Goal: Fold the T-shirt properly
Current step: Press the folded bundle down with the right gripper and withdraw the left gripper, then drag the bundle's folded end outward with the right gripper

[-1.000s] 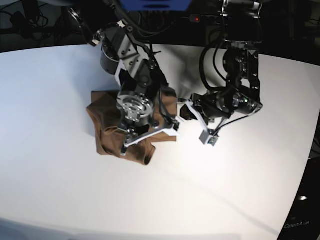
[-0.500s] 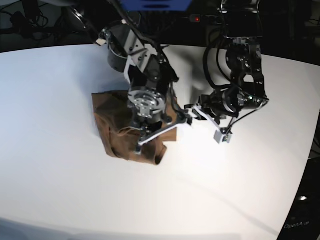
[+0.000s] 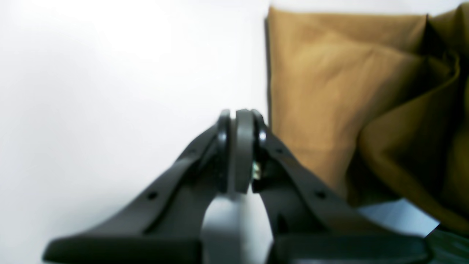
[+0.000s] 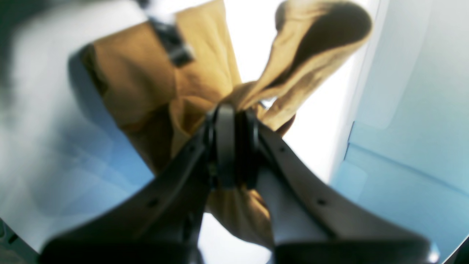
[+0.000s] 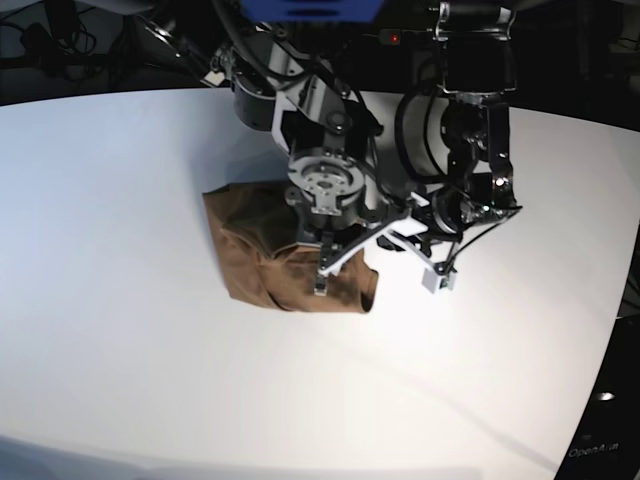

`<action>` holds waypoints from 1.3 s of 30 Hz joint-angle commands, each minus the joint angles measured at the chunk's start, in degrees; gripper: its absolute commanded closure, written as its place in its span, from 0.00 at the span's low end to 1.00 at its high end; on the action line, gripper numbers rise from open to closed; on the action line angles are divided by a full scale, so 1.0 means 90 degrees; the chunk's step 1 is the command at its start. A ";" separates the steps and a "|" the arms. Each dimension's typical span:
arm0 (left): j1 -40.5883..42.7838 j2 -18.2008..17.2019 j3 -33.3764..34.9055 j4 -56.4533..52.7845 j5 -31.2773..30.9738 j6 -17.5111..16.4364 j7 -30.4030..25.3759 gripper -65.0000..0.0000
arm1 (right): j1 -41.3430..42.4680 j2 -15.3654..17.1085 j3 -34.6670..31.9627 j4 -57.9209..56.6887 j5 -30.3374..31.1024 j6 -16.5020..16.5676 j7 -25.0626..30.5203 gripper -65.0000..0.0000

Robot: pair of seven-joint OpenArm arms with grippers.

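Gripping a bunched fold of the T-shirt (image 4: pixel 198 88), the right pincer (image 4: pixel 234 121) is seen closed tight on the cloth, with a loop of fabric rising past its tips. The left pincer (image 3: pixel 240 124) is shut too, but nothing is held in it; it hangs over bare table (image 3: pixel 110 73), just beside the straight edge of the T-shirt (image 3: pixel 329 91).

The step in hand is judged to be the carrying of a held fold across the garment. It is done well if the pinched cloth is drawn level and slowly, so that the layers below are not dragged, and if it is laid flat before release. The free pincer could be used to pin the near edge of the T-shirt.

Around the right pincer (image 5: pixel 318 285) the T-shirt (image 5: pixel 245 250) is seen as a compact tan-brown heap on the table (image 5: pixel 120 300), creased and uneven, thin and soft, with no print visible. The edge beside the left pincer (image 5: pixel 440 280) looks tidy; the part under the right pincer is rumpled. No tag can be made out.
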 commanded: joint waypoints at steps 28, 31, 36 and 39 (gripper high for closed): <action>0.0167 -0.0047 -0.0026 0.0069 0.0089 0.0041 0.0113 0.96 | 0.0371 -0.0329 -0.0527 -0.0235 0.0152 -0.0030 -0.0119 0.99; 0.0167 -0.0047 -0.0026 0.0069 0.0089 0.0031 0.0113 0.96 | 0.0507 -0.0183 -0.0527 -0.0636 0.0161 -0.0030 -0.0050 1.00; 0.0206 -0.0067 -0.0036 0.0069 0.0089 0.0021 0.0113 0.96 | 0.0537 0.0032 -0.0527 -0.0724 0.0152 -0.0030 0.0164 1.00; 0.0206 -0.0067 -0.0036 0.0069 0.0089 0.0021 0.0113 0.96 | 0.0644 0.0081 -0.0527 -0.0724 0.0152 -0.0030 0.0145 1.00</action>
